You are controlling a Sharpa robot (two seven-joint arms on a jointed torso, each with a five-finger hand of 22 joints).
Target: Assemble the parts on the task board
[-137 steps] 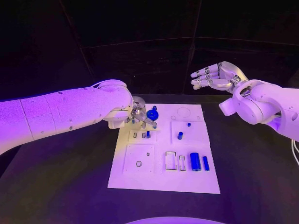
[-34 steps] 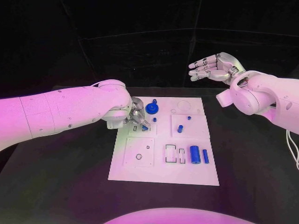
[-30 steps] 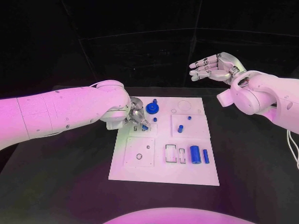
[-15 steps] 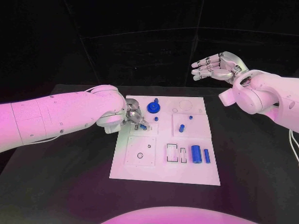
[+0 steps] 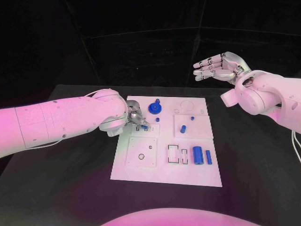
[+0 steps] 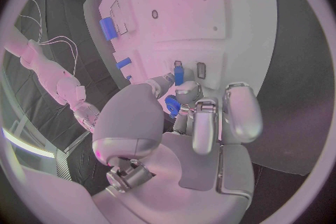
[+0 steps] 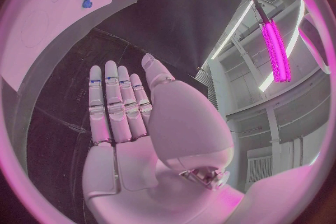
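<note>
The white task board [image 5: 165,167] lies mid-table. My left hand [image 5: 135,119] hovers over its far left part, fingers curled in, fingertips [image 6: 187,89] right beside a small blue peg [image 5: 144,127] [image 6: 178,75] standing by a slot. A blue bit [image 6: 172,105] shows between thumb and fingers; I cannot tell whether it is held. A blue gear [image 5: 154,109] lies just beyond the hand. Further pegs [image 5: 182,128] and a blue cylinder [image 5: 197,153] [image 6: 107,28] sit on the right half. My right hand [image 5: 218,66] [image 7: 119,117] is raised beyond the board's far right corner, palm bare, fingers straight.
The black table [image 5: 259,160] surrounds the board on all sides. A square panel with an oval hole [image 5: 141,157] sits on the board's near left. Empty rectangular recesses [image 5: 172,153] lie beside the cylinder.
My left hand has edged closer to the standing peg at the board's left. The right hand stays raised in the same pose. The view itself has shifted a little.
</note>
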